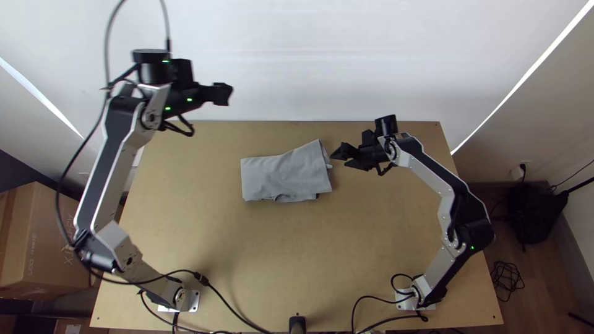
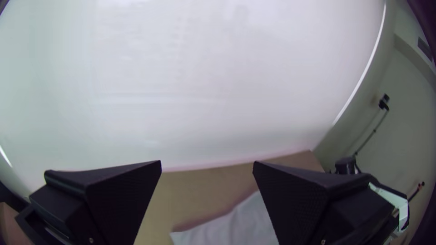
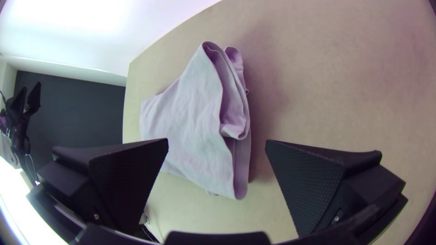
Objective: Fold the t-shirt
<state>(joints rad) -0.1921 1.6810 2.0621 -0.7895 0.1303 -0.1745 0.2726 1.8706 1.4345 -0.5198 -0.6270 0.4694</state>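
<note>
Since the grey t-shirt (image 1: 281,174) flares toward the table's (image 1: 278,247) right side, best practice would be gripping all layers together, squaring them, then pressing flat.
T-shirt, folded, on the table, nearer its far edge: one.
Grippers, fingers spread, holding nothing: two; left gripper (image 2: 207,167) past the table's far edge, right gripper (image 1: 339,160) above its far right part.
Tables: one.

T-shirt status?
T-shirt folded, lying on table. Left gripper open, raised, off the cloth. Right gripper open beside it. No obstruction seen.
</note>
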